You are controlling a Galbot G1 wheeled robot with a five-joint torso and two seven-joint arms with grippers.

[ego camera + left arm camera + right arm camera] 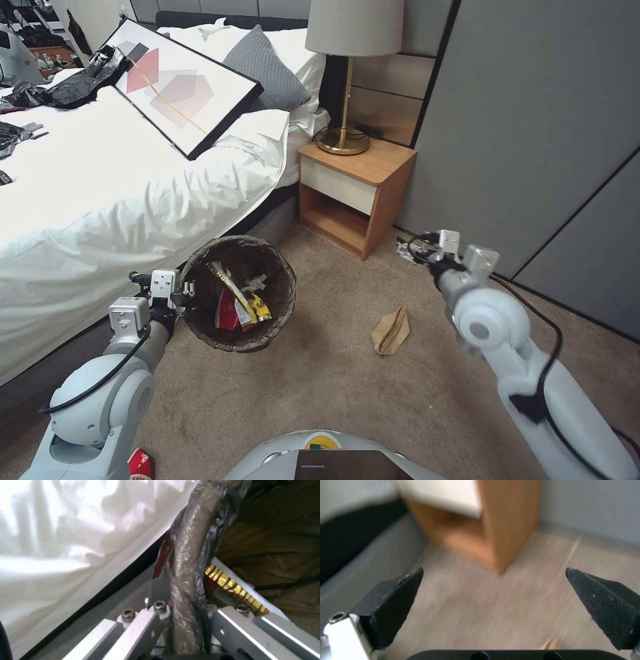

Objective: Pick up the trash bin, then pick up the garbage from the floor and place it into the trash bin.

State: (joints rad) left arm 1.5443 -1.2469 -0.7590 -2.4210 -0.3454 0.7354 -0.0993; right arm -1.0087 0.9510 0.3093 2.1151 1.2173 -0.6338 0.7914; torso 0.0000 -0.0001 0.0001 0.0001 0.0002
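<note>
The trash bin [280,313], lined with a dark bag, hangs just above the floor [320,393] beside the bed. My left gripper [189,291] is shut on its rim [186,575]. Inside the trash bin lie a yellow wrapper [235,293], red packets [225,313] and a bit of white tissue. A brown paper bag [391,330] lies on the carpet to the right of the bin. My right gripper [410,251] hovers beyond the bag near the nightstand, open and holding nothing [500,590]. A red-and-white packet [140,463] lies on the floor by my left arm's base.
The white bed [100,200] runs along the left, carrying a framed picture [180,87] and black bags [73,87]. A wooden nightstand [357,193] with a lamp [347,87] stands ahead. Grey wall panels [533,133] close the right side, and a dark line runs along their base.
</note>
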